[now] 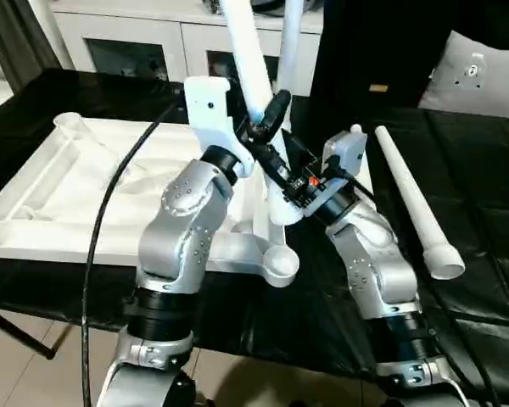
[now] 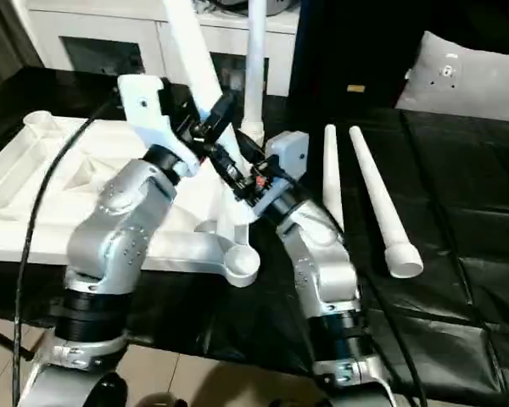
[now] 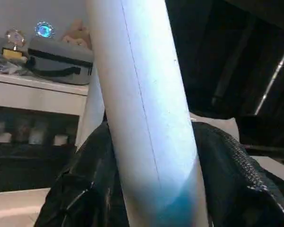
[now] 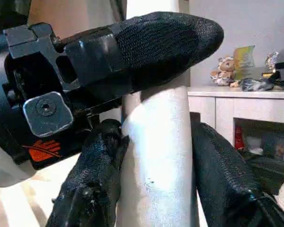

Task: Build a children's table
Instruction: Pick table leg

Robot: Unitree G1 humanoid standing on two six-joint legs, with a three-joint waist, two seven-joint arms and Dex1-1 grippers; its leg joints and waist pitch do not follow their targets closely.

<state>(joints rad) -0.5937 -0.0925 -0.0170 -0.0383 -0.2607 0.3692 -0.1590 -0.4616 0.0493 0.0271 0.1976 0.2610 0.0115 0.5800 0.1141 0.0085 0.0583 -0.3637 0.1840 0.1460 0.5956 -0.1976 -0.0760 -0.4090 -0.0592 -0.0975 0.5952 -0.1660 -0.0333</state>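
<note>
Table top (image 1: 85, 195) lies ribbed side up on desk (image 1: 458, 170); one leg (image 1: 246, 59) is clamped by left tool (image 1: 267, 119) and right tool (image 1: 280, 174).

No readable text, brand, label or number anywhere. Only mark: small orange emblem (image 4: 41, 150) on black housing of left tool (image 4: 132, 52), seen in right wrist view; no letters legible in it.

Leg (image 3: 146, 118) smooth white plastic; fingers (image 4: 217, 179) textured black rubber.
</note>
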